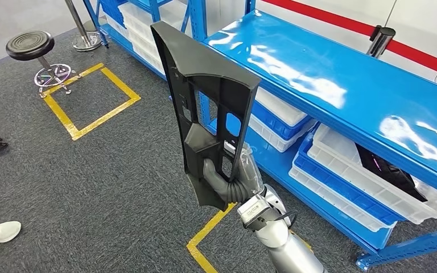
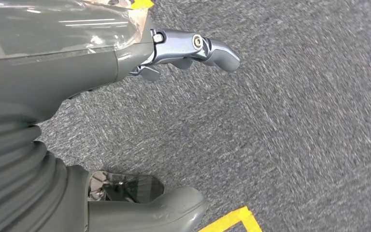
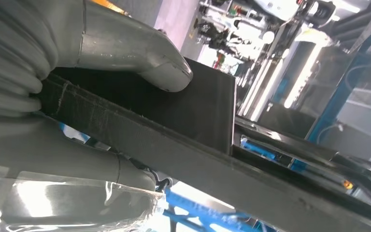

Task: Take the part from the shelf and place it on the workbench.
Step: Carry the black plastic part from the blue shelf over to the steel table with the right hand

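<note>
Part [image 1: 205, 96], a long black moulded plastic panel with cut-out windows, was held upright in the right robot hand [image 1: 219, 179], clear of the blue shelf [image 1: 341, 74] and raised over the grey carpeted floor [image 1: 102, 187]. Grip was taken at the lower end of the panel; in the right wrist view the thumb [image 3: 140, 60] was pressed on one face and the fingers were wrapped beneath the panel's edge [image 3: 174, 154], so the panel was pinched between them. Left robot hand [image 2: 193, 50] was seen hanging over the carpet, holding nothing, fingers loosely apart. No counter was visible, so the carrying step was judged to be in hand. Because the panel was gripped low and most of its length stood above the grip, it was judged likely to lever or swing; it would best be kept vertical, turned slowly, and kept away from the shelf edge and the white bins [image 1: 370, 176] below it. Yellow tape marks [image 1: 91, 108] were noted on the floor. No brand, label or legible writing was made out on any surface.
</note>
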Robot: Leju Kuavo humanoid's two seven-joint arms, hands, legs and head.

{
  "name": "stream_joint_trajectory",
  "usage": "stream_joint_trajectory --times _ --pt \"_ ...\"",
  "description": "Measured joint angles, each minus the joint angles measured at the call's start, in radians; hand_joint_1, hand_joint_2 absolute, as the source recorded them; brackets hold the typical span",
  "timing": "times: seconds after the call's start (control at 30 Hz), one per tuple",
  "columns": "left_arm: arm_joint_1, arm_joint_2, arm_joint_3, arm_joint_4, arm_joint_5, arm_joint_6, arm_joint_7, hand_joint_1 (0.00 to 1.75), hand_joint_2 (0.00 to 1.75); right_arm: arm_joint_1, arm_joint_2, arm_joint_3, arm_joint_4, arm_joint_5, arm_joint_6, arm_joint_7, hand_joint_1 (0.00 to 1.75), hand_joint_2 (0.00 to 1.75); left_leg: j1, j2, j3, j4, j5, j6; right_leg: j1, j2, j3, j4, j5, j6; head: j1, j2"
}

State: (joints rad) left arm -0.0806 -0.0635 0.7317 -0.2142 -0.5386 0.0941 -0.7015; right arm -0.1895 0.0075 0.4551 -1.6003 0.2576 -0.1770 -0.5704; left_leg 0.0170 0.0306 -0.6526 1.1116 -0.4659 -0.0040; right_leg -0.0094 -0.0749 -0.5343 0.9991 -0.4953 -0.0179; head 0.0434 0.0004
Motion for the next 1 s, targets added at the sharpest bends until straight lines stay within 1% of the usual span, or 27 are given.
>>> stream_joint_trajectory --times 0.03,0.07,0.1,0.17,0.2,0.23,0.27,0.3,0.33,0.37,0.4,0.43,0.47,0.5,0.53,0.57,0.6,0.67,0.7,0.73,0.77,0.8,0.87,0.9,0.93,0.97,1.0 --pt "-0.002 0.0 0.0 0.0 0.0 0.0 0.0 0.0 1.75 -0.003 0.002 0.0 0.0 0.0 0.0 0.0 1.75 1.75 -0.004 0.015 0.03 -0.057 0.018 0.006 0.003 -0.008 0.0 0.0 -0.001 0.002 0.001 0.0" --pt "-0.004 0.0 0.0 0.0 0.0 0.001 0.0 0.0 1.75 -0.005 0.003 0.0 0.0 0.0 0.001 0.0 1.75 1.75 -0.009 0.025 0.047 -0.091 0.024 0.012 0.006 -0.016 -0.001 0.0 -0.003 0.004 0.001 0.0" --pt "-0.005 0.0 0.0 0.0 0.001 0.002 0.0 0.0 1.75 -0.006 0.005 -0.001 0.0 0.002 0.003 0.0 1.75 1.75 -0.015 0.027 0.05 -0.103 0.023 0.017 0.009 -0.024 -0.001 0.0 -0.004 0.008 0.002 0.0" --pt "-0.006 0.001 0.001 0.0 0.004 0.005 -0.001 0.0 1.75 -0.007 0.009 -0.001 -0.002 0.007 0.007 0.001 1.75 1.75 -0.016 0.004 0.049 -0.11 0.03 0.03 0.009 -0.035 -0.001 0.0 -0.007 0.017 0.003 0.0" --pt "-0.006 0.001 0.002 0.0 0.006 0.007 -0.001 0.0 1.75 -0.007 0.011 -0.001 -0.003 0.01 0.008 0.001 1.75 1.75 -0.014 -0.006 0.052 -0.118 0.035 0.036 0.008 -0.022 -0.003 0.008 -0.014 0.02 0.004 0.0" --pt "-0.007 0.0 0.002 0.0 0.007 0.008 -0.001 0.0 1.75 -0.007 0.013 -0.001 -0.006 0.012 0.009 0.001 1.75 1.75 -0.012 -0.015 0.056 -0.126 0.041 0.044 0.007 -0.001 -0.012 0.034 -0.03 0.021 0.004 0.0" --pt "-0.01 -0.001 0.002 -0.001 0.007 0.009 -0.001 0.0 1.75 -0.006 0.013 -0.002 -0.008 0.015 0.009 0.001 1.75 1.75 -0.009 -0.024 0.059 -0.131 0.046 0.049 0.006 0.027 -0.033 0.081 -0.055 0.018 0.005 0.0" --pt "-0.012 -0.001 0.002 -0.001 0.006 0.008 -0.001 0.0 1.75 -0.003 0.012 -0.003 -0.009 0.018 0.009 0.0 1.75 1.75 -0.01 -0.035 0.059 -0.133 0.048 0.052 0.004 0.051 -0.061 0.146 -0.084 0.013 0.006 0.0" --pt "-0.014 -0.001 0.002 -0.001 0.005 0.008 -0.001 0.0 1.75 0.002 0.01 -0.005 -0.01 0.021 0.009 0.0 1.75 1.75 -0.01 -0.048 0.058 -0.132 0.049 0.054 0.002 0.063 -0.094 0.215 -0.111 0.01 0.006 0.0" --pt "-0.014 -0.001 0.002 0.0 0.004 0.008 -0.001 0.0 1.75 0.01 0.008 -0.006 -0.01 0.025 0.008 0.0 1.75 1.75 -0.01 -0.062 0.057 -0.132 0.05 0.054 0.001 0.068 -0.119 0.266 -0.126 0.012 0.006 0.0" --pt "-0.013 -0.001 0.002 0.0 0.003 0.008 0.0 0.0 1.75 0.018 0.007 -0.007 -0.011 0.029 0.008 0.0 1.75 1.75 -0.01 -0.075 0.056 -0.131 0.05 0.053 -0.001 0.069 -0.129 0.284 -0.126 0.017 0.006 0.0" --pt "-0.011 -0.001 0.002 0.0 0.002 0.008 0.001 0.0 1.75 0.025 0.006 -0.008 -0.011 0.031 0.007 -0.001 1.75 1.75 -0.009 -0.088 0.056 -0.13 0.05 0.052 -0.003 0.071 -0.12 0.26 -0.109 0.027 0.006 0.0" --pt "-0.009 -0.002 0.002 0.0 0.002 0.009 0.003 0.0 1.75 0.03 0.006 -0.008 -0.012 0.032 0.005 -0.002 1.75 1.75 -0.008 -0.101 0.056 -0.128 0.05 0.049 -0.007 0.077 -0.093 0.203 -0.082 0.037 0.006 0.0" --pt "-0.007 -0.002 0.002 0.0 0.002 0.009 0.006 0.0 1.75 0.033 0.006 -0.009 -0.013 0.033 0.003 -0.003 1.75 1.75 -0.008 -0.114 0.053 -0.123 0.049 0.045 -0.013 0.095 -0.062 0.133 -0.054 0.047 0.006 0.0" --pt "-0.006 -0.001 0.002 0.0 0.001 0.01 0.007 0.0 1.75 0.035 0.006 -0.009 -0.013 0.033 0.001 -0.004 1.75 1.75 -0.009 -0.126 0.049 -0.115 0.046 0.039 -0.017 0.11 -0.037 0.075 -0.031 0.051 0.006 0.0" --pt "-0.004 0.0 0.002 0.0 -0.001 0.01 0.008 0.0 1.75 0.038 0.005 -0.011 -0.013 0.033 -0.002 -0.006 1.75 1.75 -0.01 -0.135 0.043 -0.109 0.044 0.033 -0.02 0.122 -0.02 0.038 -0.017 0.05 0.006 0.0" --pt "-0.002 0.001 0.002 0.0 -0.004 0.01 0.008 0.0 1.75 0.041 0.005 -0.013 -0.013 0.032 -0.005 -0.01 1.75 1.75 -0.01 -0.143 0.037 -0.105 0.044 0.026 -0.02 0.128 -0.015 0.025 -0.012 0.046 0.005 0.0" --pt "0.005 0.002 0.002 0.0 -0.013 0.009 0.008 0.0 1.75 0.049 0.004 -0.017 -0.013 0.031 -0.011 -0.019 1.75 1.75 -0.006 -0.152 0.03 -0.103 0.047 0.017 -0.018 0.111 -0.015 0.025 -0.006 0.032 0.005 0.0" --pt "0.009 0.002 0.001 0.001 -0.018 0.008 0.009 0.0 1.75 0.052 0.004 -0.018 -0.013 0.031 -0.014 -0.024 1.75 1.75 -0.005 -0.137 0.026 -0.095 0.042 0.013 -0.018 0.104 -0.015 0.024 -0.004 0.027 0.005 0.0" --pt "0.011 0.002 0.0 0.001 -0.021 0.007 0.009 0.0 1.75 0.056 0.004 -0.018 -0.014 0.031 -0.016 -0.028 1.75 1.75 -0.004 -0.112 0.015 -0.073 0.028 0.01 -0.018 0.095 -0.014 0.023 -0.002 0.022 0.003 0.0" --pt "0.011 0.001 0.0 0.001 -0.023 0.007 0.009 0.0 1.75 0.06 0.004 -0.019 -0.014 0.031 -0.019 -0.032 1.75 1.75 -0.004 -0.083 -0.004 -0.031 0.003 0.007 -0.017 0.085 -0.014 0.022 -0.002 0.016 0.002 0.0" --pt "0.01 0.001 -0.001 0.001 -0.025 0.007 0.01 0.0 1.75 0.067 0.003 -0.02 -0.014 0.03 -0.021 -0.036 1.75 1.75 -0.005 -0.054 -0.034 0.034 -0.032 0.003 -0.013 0.073 -0.014 0.022 -0.003 0.011 0.001 0.0" --pt "0.009 0.0 -0.001 0.001 -0.025 0.007 0.012 0.0 1.75 0.08 0.001 -0.021 -0.014 0.03 -0.024 -0.038 1.75 1.75 -0.004 -0.035 -0.096 0.164 -0.087 0.0 -0.005 0.048 -0.014 0.022 -0.005 0.003 0.001 0.0" --pt "0.009 -0.001 -0.001 0.001 -0.025 0.007 0.013 0.0 1.75 0.085 0.0 -0.021 -0.014 0.03 -0.024 -0.038 1.75 1.75 -0.004 -0.033 -0.112 0.197 -0.093 0.001 -0.003 0.035 -0.014 0.022 -0.006 0.002 0.001 0.0" --pt "0.01 -0.001 -0.002 0.001 -0.026 0.007 0.014 0.0 1.75 0.088 -0.001 -0.021 -0.014 0.03 -0.024 -0.038 1.75 1.75 -0.004 -0.032 -0.106 0.187 -0.08 0.003 0.0 0.024 -0.014 0.022 -0.007 0.0 0.0 0.0" --pt "0.011 -0.001 -0.002 0.001 -0.026 0.006 0.014 0.0 1.75 0.09 -0.001 -0.021 -0.014 0.031 -0.024 -0.039 1.75 1.75 -0.005 -0.028 -0.08 0.14 -0.053 0.009 0.002 0.013 -0.013 0.022 -0.008 -0.001 0.0 0.0" --pt "0.01 0.0 -0.002 0.001 -0.026 0.006 0.014 0.0 1.75 0.09 -0.001 -0.021 -0.014 0.031 -0.024 -0.039 1.75 1.75 -0.009 -0.012 -0.038 0.067 -0.022 0.017 0.004 0.004 -0.011 0.022 -0.01 -0.003 0.0 0.0"
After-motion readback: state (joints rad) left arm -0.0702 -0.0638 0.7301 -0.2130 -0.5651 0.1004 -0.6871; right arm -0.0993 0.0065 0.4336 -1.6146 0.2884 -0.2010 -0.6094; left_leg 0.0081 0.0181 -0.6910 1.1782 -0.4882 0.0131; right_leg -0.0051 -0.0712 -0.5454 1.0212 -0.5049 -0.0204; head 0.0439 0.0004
